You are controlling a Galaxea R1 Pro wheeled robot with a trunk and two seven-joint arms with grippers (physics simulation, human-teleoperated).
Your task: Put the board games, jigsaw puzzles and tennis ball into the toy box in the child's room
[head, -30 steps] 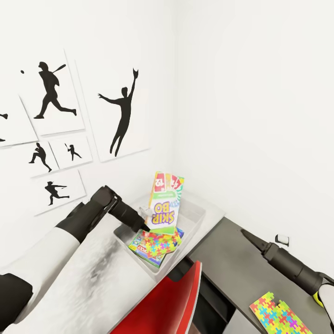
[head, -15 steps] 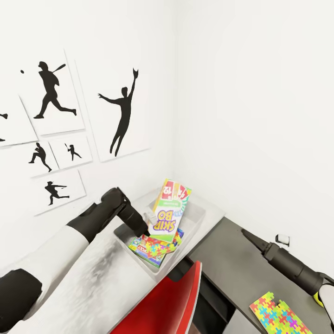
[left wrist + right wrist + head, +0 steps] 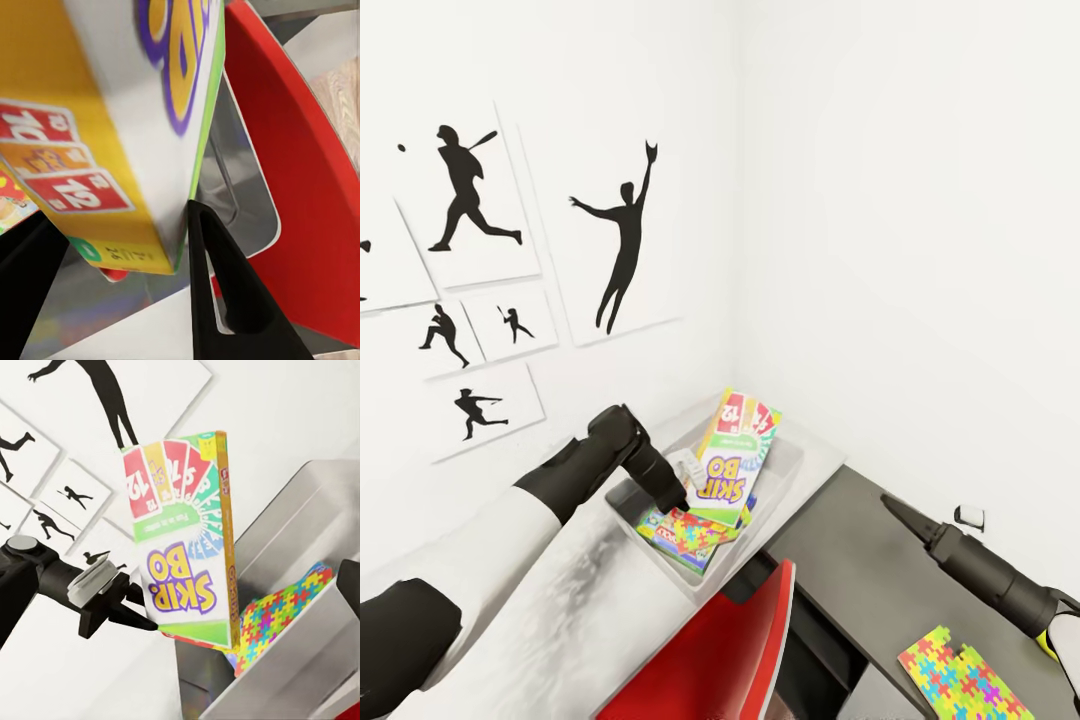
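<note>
Two plain white walls (image 3: 880,200) met in a corner. On the left one hung white pictures (image 3: 615,235) with black silhouettes of baseball players, one large and several smaller. Below stood a pale grey desk (image 3: 590,610) joined to a darker, lower section (image 3: 860,590). A red chair back (image 3: 730,660) rose in front. Wood-plank floor (image 3: 341,90) showed beside it.

Skip-Bo box (image 3: 734,458) tilted on end in grey toy box (image 3: 785,470), jigsaw puzzle (image 3: 698,525) beneath
</note>
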